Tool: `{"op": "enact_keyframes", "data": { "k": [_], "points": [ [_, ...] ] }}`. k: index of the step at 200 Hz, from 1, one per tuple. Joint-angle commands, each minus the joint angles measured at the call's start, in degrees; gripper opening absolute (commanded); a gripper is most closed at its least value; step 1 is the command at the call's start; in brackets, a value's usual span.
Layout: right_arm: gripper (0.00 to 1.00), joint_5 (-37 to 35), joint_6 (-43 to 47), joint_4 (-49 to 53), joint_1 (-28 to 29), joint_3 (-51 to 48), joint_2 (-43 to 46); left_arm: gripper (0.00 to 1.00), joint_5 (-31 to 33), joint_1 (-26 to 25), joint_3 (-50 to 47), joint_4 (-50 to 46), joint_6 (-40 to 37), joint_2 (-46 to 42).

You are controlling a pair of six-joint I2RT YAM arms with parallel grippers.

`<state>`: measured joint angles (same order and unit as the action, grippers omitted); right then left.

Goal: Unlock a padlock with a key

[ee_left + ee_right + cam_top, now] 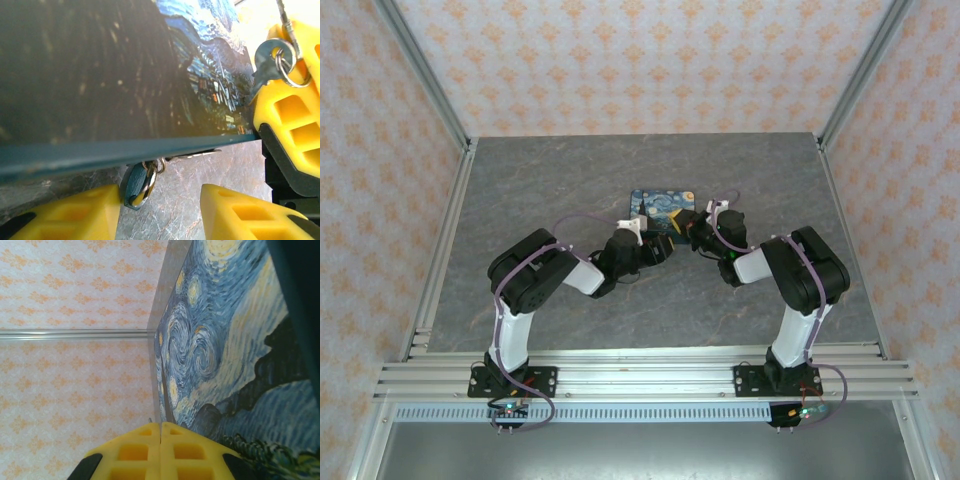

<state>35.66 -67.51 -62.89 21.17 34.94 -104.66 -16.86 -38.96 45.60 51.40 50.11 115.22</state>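
- Two yellow fingers point(75, 215) of the left gripper point(162, 200) stand apart with the tiny blue padlock point(134, 186) between them, clamping nothing.
- Padlock hangs at the lower edge of the swirl-painted box point(100, 75), just above the grey table point(190, 170), resting against one finger. It looks light, hard and free to swing, so it is probably best pinched across its flat body.
- Farther off, the right gripper point(160, 432) is closed on the small silvery key point(267, 57), head and ring poking clear. It looks thin and slippery, and likely to twist.
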Motion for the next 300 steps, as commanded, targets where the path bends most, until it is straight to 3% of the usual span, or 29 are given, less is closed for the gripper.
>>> {"op": "enact_keyframes", "data": {
  "k": [1,58,88,155,271,300],
  "points": [
    [0.00,0.63,0.17,-1.88,-0.10,1.45,-0.81,0.46,3.19,-0.15,1.35,-3.19,-0.22,1.03],
    [0.00,0.46,-0.21,-2.34,-0.16,1.31,-0.91,0.46,7.15,-1.44,3.68,-8.10,-0.37,1.99],
    [0.00,0.07,-0.47,-2.66,-0.15,1.01,-1.20,0.42,10.93,-1.93,4.77,-15.14,-1.18,1.11],
    [0.00,-1.19,-1.18,-3.64,-0.15,-0.38,-0.87,0.34,11.85,-2.08,6.00,-15.62,-0.74,2.86],
    [0.00,-1.83,-0.35,-1.18,-0.15,-2.07,3.12,0.14,10.61,-2.02,8.56,-16.50,-0.30,5.39],
    [0.00,-2.00,0.23,-0.05,-0.24,-1.49,4.26,0.03,10.89,-1.99,8.03,-17.10,-0.70,4.54]
  ]
}}
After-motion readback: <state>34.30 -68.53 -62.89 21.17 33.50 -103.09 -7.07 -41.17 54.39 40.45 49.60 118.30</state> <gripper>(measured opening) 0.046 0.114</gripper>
